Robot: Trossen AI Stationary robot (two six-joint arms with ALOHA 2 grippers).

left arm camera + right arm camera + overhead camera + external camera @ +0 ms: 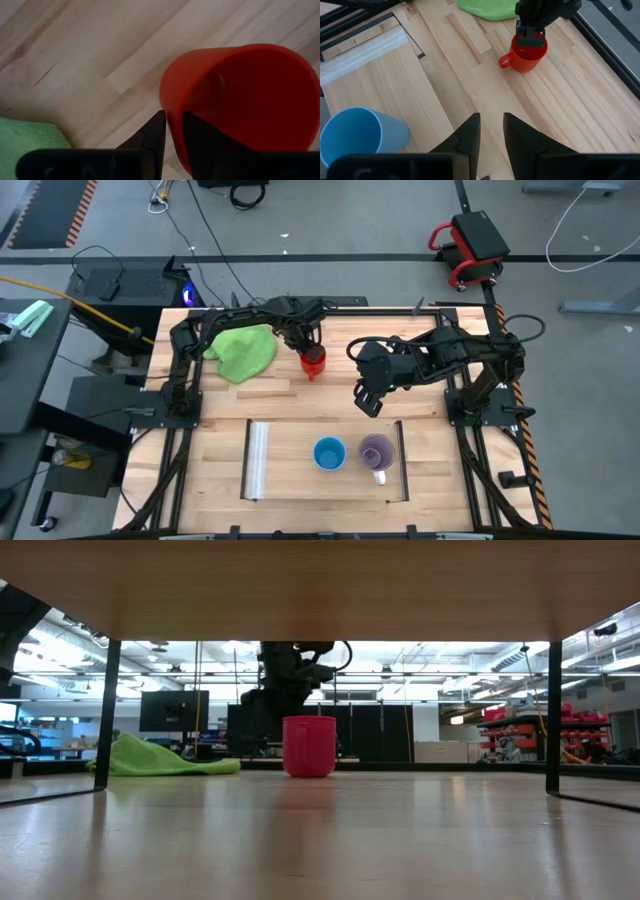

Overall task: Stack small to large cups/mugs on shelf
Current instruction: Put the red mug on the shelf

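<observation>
The red mug [314,362] stands upright on its base on the tabletop, just right of the green cloth [243,350]. My left gripper [173,122] points down over the mug's far rim, one finger inside the mug and one outside. The light-blue cup [329,453] and the purple mug [376,451] stand upright side by side on the shelf [300,480], toward its dark-bar end. My right gripper [368,402] hangs open above the table between the red mug and the shelf, with nothing between its fingers. My left gripper comes from above and stands astride the red mug's wall at the far rim [172,107], one finger inside [200,132] and one outside [156,131]. Whether the fingers touch the wall I cannot tell. The mug stays upright on the table.
The green cloth [160,758] lies bunched at the table's far left, close to the red mug [309,746]. The shelf's clear strip [259,460] marks its left end, and bare panel lies between it and the blue cup. The mug's handle [504,62] points toward the shelf.
</observation>
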